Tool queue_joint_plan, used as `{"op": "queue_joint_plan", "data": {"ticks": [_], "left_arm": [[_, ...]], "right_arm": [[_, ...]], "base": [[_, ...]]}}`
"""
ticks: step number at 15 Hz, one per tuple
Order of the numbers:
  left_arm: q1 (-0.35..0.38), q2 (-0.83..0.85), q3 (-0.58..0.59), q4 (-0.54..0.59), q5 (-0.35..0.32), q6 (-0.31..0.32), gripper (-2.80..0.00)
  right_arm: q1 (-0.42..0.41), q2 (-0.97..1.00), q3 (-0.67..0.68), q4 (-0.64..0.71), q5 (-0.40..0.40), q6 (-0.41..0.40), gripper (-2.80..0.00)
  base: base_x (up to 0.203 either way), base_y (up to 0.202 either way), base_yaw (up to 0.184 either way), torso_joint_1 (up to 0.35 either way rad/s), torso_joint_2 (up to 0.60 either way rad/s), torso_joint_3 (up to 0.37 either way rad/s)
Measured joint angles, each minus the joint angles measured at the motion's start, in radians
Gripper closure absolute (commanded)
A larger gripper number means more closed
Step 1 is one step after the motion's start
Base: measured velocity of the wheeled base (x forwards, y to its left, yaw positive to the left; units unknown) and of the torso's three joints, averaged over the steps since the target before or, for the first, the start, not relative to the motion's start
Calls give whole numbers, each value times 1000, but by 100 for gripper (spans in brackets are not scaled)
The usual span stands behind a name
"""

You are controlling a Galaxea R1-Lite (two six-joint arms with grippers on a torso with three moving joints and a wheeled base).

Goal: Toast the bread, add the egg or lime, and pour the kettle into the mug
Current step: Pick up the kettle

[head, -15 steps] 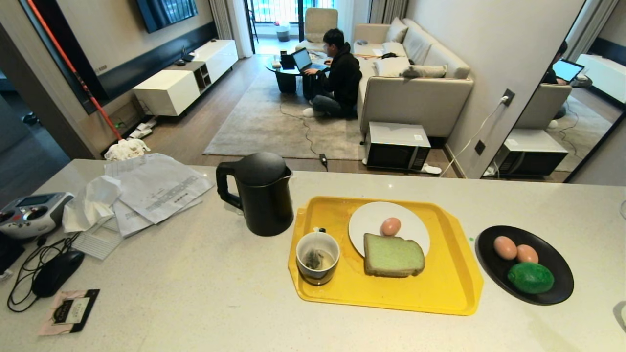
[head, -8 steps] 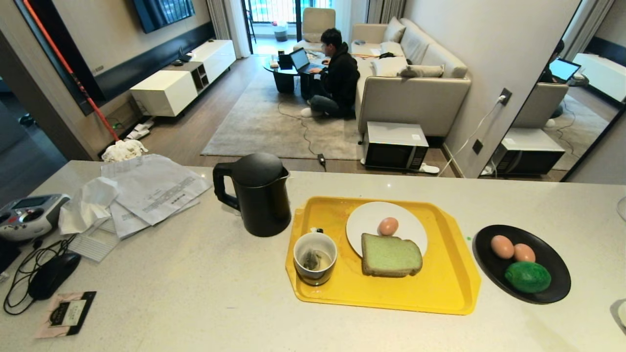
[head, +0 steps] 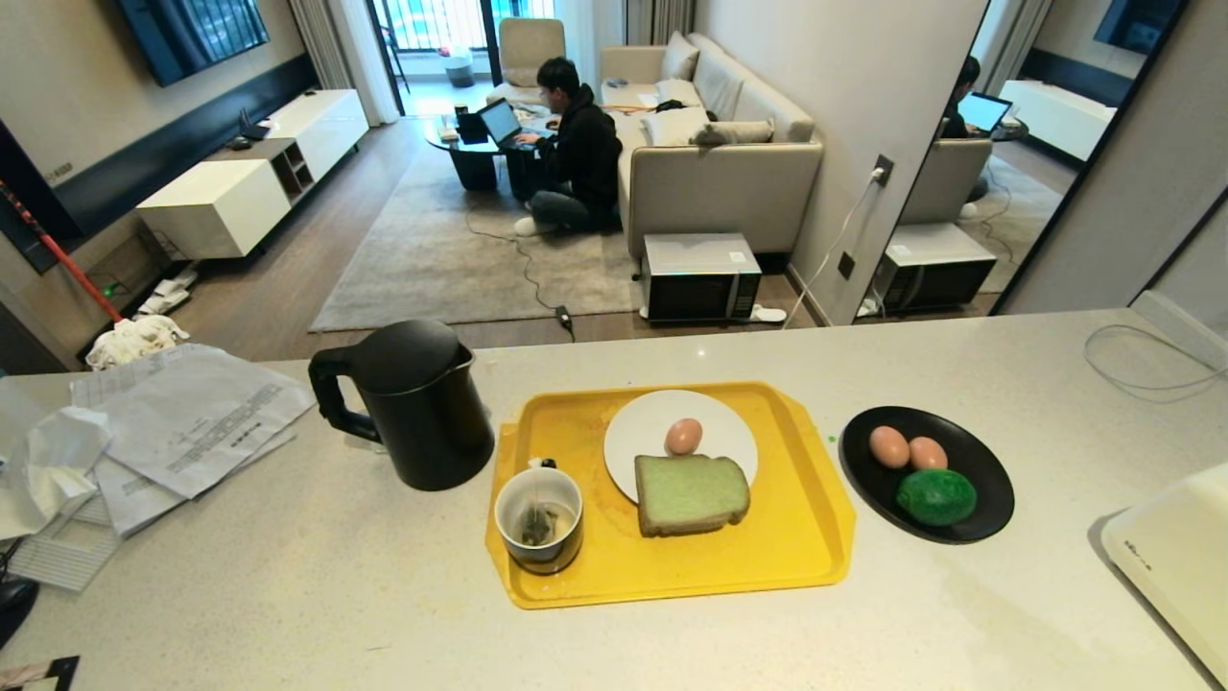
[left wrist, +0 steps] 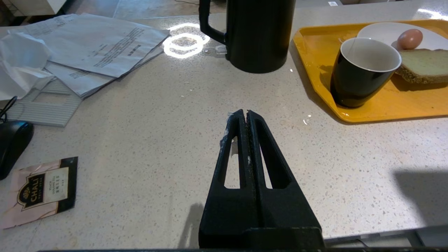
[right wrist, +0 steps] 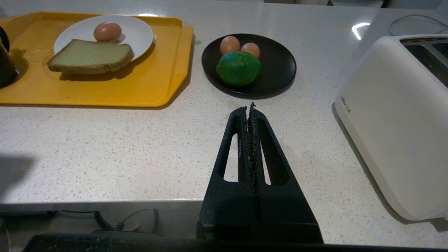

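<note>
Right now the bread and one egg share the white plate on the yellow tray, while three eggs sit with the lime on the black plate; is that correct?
Not quite: the head view shows two eggs, not three, beside the lime on the black plate.

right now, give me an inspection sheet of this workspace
surface: pale speckled counter.
job's things: bread and egg on white plate; mug with teabag on yellow tray; kettle beside tray; lime on black plate; toaster.
clutter: papers, tea sachet.
grippers: left gripper and right gripper shut, empty, above counter.
cables: white cable.
surroundings: person at laptop.
</note>
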Motion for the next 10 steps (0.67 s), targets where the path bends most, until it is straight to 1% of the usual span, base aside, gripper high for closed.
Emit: {"op": "queue_joint_plan", "data": {"ticks": [10], "left_arm": [[0,0,0,0,0,0,0]], "right_arm": [[0,0,0,0,3,-2,0]], "base": [[0,0,0,0,0,0]]}}
